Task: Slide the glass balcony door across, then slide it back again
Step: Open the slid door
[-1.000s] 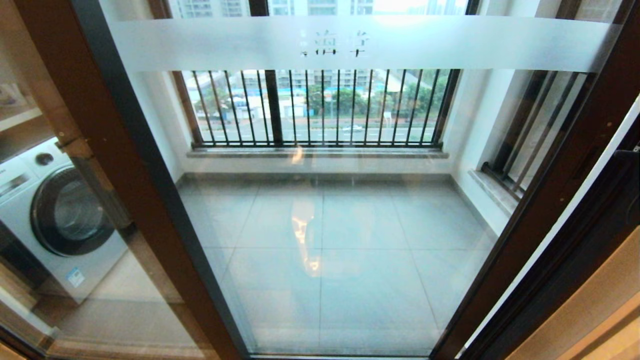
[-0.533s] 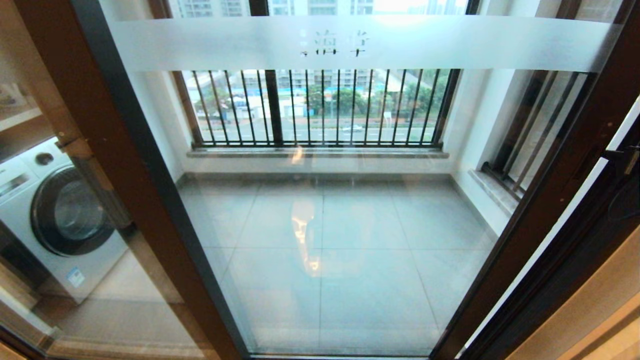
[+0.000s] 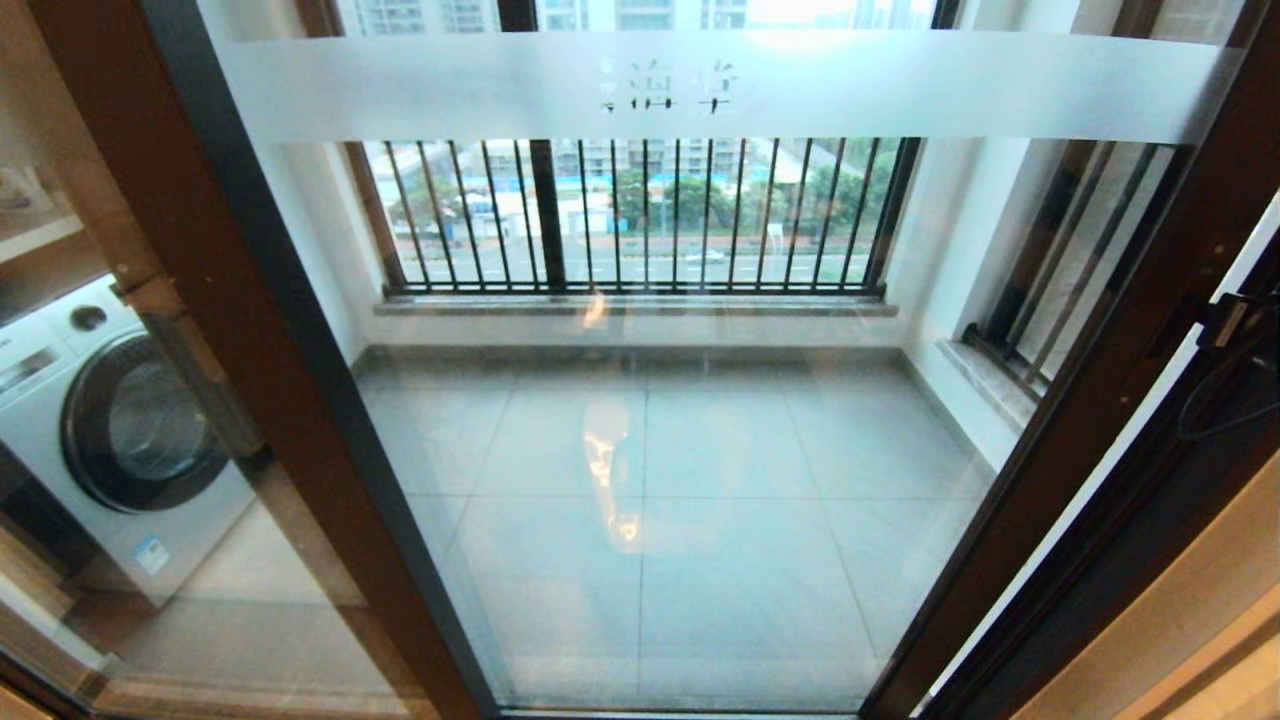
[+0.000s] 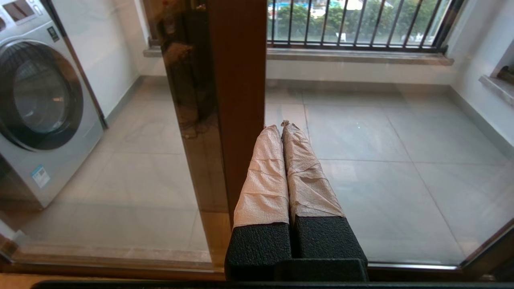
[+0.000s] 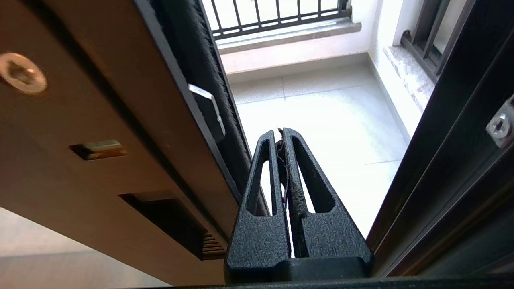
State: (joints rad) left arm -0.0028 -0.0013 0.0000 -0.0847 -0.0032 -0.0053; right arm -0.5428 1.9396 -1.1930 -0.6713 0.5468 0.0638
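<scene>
The right hand [image 5: 282, 134] was seen nearest, fingers pressed together w/ nothing between them, poked into the narrow gap between the glass balcony door [image 5: 120, 132] and the dark fixed frame [image 5: 449, 160]. In the head view that arm was only glimpsed at the right edge [image 3: 1235, 325], beside the door's right stile. On the stile face shown in the right wrist view, a black handle slot [image 5: 168, 218], a small latch recess [image 5: 100, 147] and a round screw head [image 5: 20, 74] were noted.

The left hand [image 4: 283, 125] was held low in front of the glass, its paper-wrapped fingers [image 4: 265, 172] shut tight on nothing, just beside a brown vertical stile [image 4: 241, 100]; contact w/ it could not be told.

The door filled most of the head view [image 3: 660, 450], almost fully across the opening, w/ only a thin slit left at its right edge. Its frosted band w/ Chinese characters [image 3: 670, 85] ran across the top.

Behind the glass, a grey tiled balcony floor [image 3: 700, 520] was seen. A front-loading washing machine [image 3: 110, 430] stood at the left, behind the other brown-framed panel [image 3: 200, 300]. Farthest, black-barred windows [image 3: 640, 215] were set above a stone sill [image 3: 640, 305].
</scene>
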